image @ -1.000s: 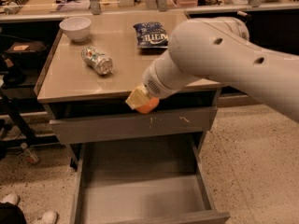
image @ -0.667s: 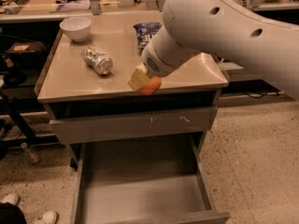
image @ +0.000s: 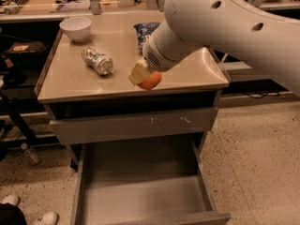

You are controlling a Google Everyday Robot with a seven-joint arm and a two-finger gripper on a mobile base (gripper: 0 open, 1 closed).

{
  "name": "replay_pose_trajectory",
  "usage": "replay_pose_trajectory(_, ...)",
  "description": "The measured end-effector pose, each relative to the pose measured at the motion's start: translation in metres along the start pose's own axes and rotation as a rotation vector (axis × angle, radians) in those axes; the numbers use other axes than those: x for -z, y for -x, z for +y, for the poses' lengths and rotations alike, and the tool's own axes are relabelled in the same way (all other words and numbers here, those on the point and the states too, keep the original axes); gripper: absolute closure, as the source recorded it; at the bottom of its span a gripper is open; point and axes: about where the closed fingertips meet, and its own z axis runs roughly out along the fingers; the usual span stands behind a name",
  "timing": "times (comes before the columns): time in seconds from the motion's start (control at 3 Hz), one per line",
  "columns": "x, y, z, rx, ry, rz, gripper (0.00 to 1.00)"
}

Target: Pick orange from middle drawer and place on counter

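My gripper (image: 144,77) is shut on the orange (image: 151,81), a small round orange fruit, and holds it at the front middle of the tan counter (image: 84,83), clearly above its surface. The big white arm (image: 225,27) reaches in from the upper right and hides the back right of the counter. The middle drawer (image: 140,191) is pulled out below, wide and grey, with a bare flat floor. Above it is the shut grey drawer front (image: 136,124) with pale scratch marks.
On the counter lie a white bowl (image: 75,28) at the back left, a crushed can (image: 97,61) on its side left of the gripper, and a dark blue bag (image: 144,32) behind it. A cluttered bench (image: 56,3) runs along the back. Shoes (image: 28,212) show at lower left.
The gripper with the orange has risen from in front of the top drawer and moved back over the counter's front part.
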Motion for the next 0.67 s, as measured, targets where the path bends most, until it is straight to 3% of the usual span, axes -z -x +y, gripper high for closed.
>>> replay_pose_trajectory(0.67,-0.003,0.033,-0.070,-0.007,-0.064,-0.035,1.00)
